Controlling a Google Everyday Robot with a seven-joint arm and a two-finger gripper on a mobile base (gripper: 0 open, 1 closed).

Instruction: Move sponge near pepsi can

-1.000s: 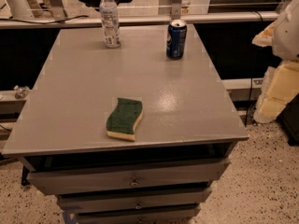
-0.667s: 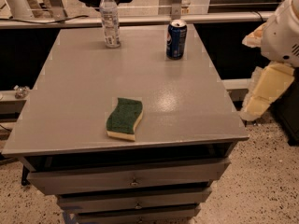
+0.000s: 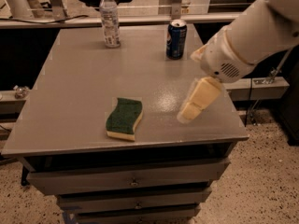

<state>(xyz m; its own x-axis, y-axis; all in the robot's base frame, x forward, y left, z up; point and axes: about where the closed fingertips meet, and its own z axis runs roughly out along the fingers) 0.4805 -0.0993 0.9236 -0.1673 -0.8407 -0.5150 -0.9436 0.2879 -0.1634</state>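
- The gray table (image 3: 70, 78) had drawers (image 3: 133, 181) under its top.
- A clear water bottle (image 3: 109, 20) stood upright at about 11 o'clock on the table, close to the back edge.
- The sponge (image 3: 124, 118) lay flat with its green side up, at about 6 o'clock on the table, near the front edge. Nothing touched it.
- The pepsi can (image 3: 176, 38) stood upright at about 1 o'clock on the table. It was well apart from the sponge, at 1 o'clock from it.
- The tool (image 3: 196, 101) was pale yellow and pointed down over the table, at about 3 o'clock from the sponge and 6 o'clock from the can. It touched neither one. It was wide open.
- The big white arm (image 3: 247, 36) reached in from 2 o'clock.
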